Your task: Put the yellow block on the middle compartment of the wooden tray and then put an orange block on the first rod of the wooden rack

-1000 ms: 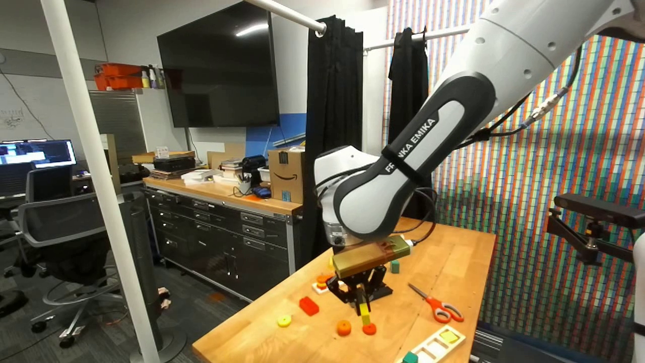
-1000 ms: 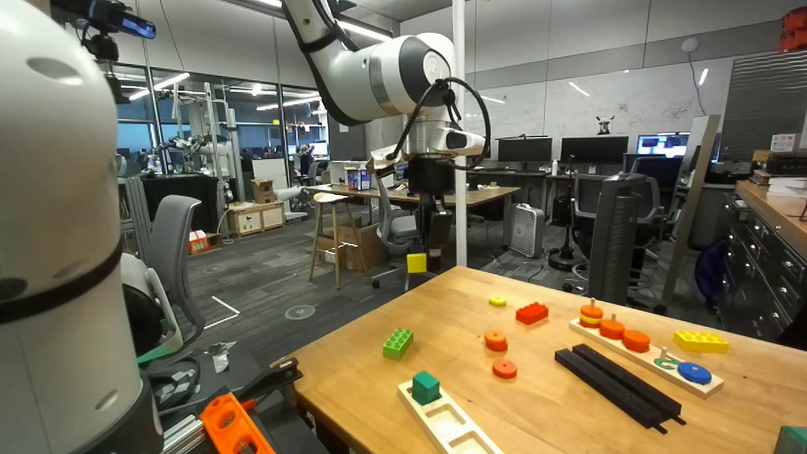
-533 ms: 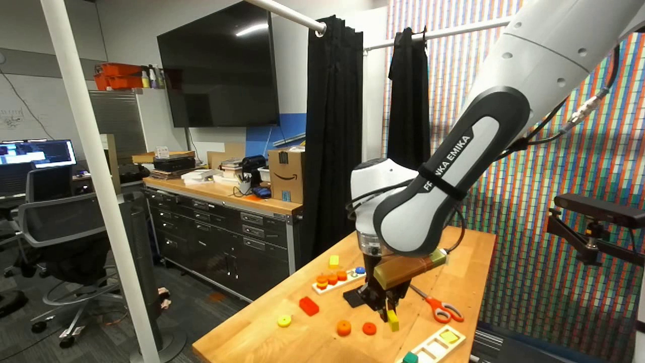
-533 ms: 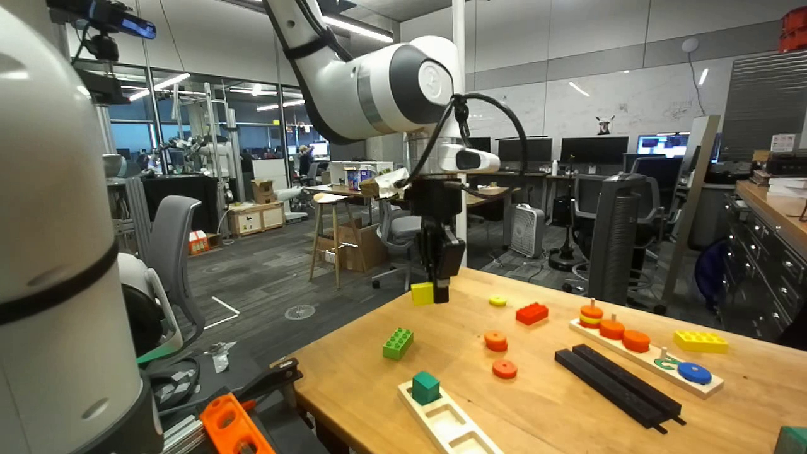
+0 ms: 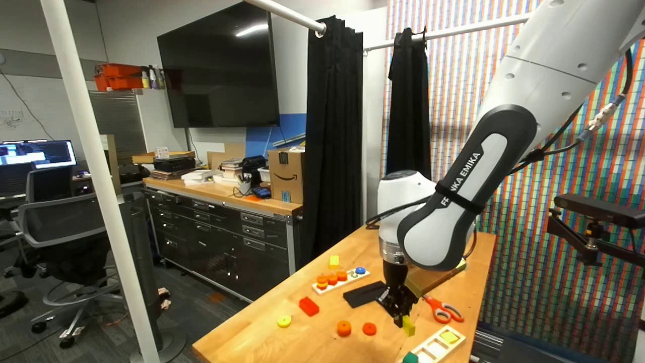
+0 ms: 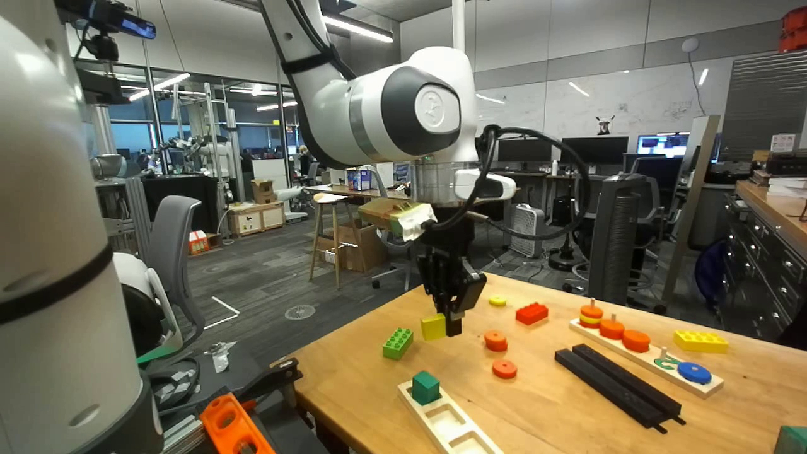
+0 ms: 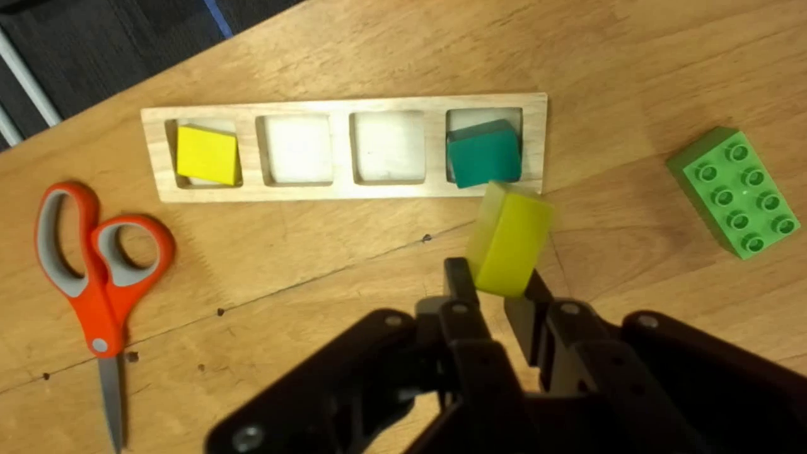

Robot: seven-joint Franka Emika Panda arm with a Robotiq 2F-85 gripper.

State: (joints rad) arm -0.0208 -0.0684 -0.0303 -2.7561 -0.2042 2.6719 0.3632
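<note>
My gripper (image 7: 498, 280) is shut on a yellow block (image 7: 514, 243), which juts out tilted past the fingertips. It hangs above the table, near the green-block end of the wooden tray (image 7: 341, 151). Another yellow block (image 7: 207, 154) sits in one end compartment, a teal-green block (image 7: 484, 154) in the opposite end. The two middle compartments hold nothing. The wooden rack (image 6: 652, 360) stands farther off, with orange rings (image 6: 635, 341) and a blue ring (image 6: 694, 372) along it. Loose on the table lie an orange block (image 6: 495, 340) and a flat red-orange disc (image 6: 504, 369).
Orange-handled scissors (image 7: 104, 296) lie beside the tray. A green studded brick (image 7: 737, 192) lies off its other end. Also on the table are a red brick (image 6: 531, 313), a yellow ring (image 6: 497, 301), a yellow studded brick (image 6: 700, 342) and a black slotted bar (image 6: 615, 386).
With the yellow block held throughout, my gripper has come lower and closer to the tray, moving rightward in both exterior views. The tray, rack and loose pieces have stayed put.
</note>
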